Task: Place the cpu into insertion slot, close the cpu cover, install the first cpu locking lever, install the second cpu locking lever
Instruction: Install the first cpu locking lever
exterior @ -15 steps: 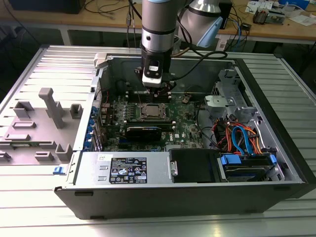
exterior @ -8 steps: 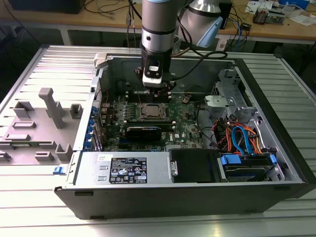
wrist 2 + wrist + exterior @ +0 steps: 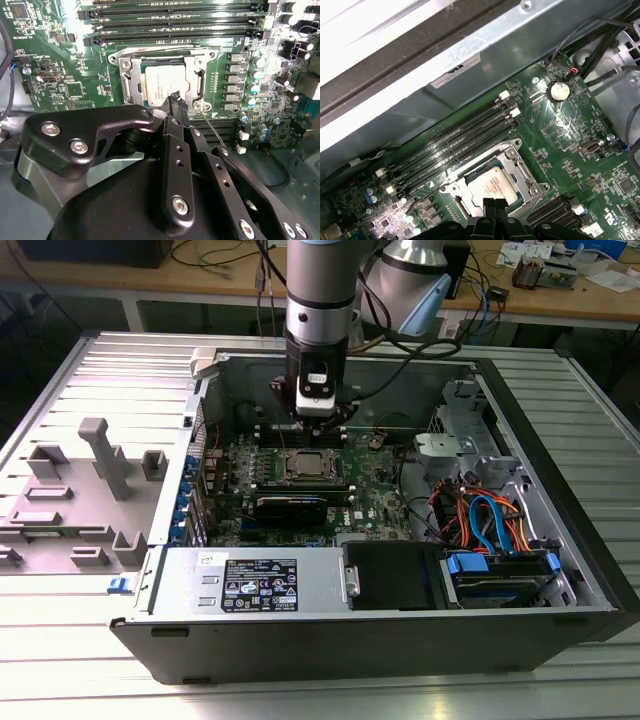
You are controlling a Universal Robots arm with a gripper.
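Metal cover point(image 3: 129, 75) noted flat around the chip point(image 3: 161, 84), which is seated in the socket point(image 3: 116, 59). Gripper point(image 3: 175, 98) is poised at the chip's corner, jaws pinched together, empty. Thin lever point(image 3: 212, 131) is seen just beside.

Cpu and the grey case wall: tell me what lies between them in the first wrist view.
In the first wrist view, long black memory slots run side by side between the cpu and the case wall.

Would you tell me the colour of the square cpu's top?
Silvery-grey; the small flat square cpu shows best in the second wrist view.
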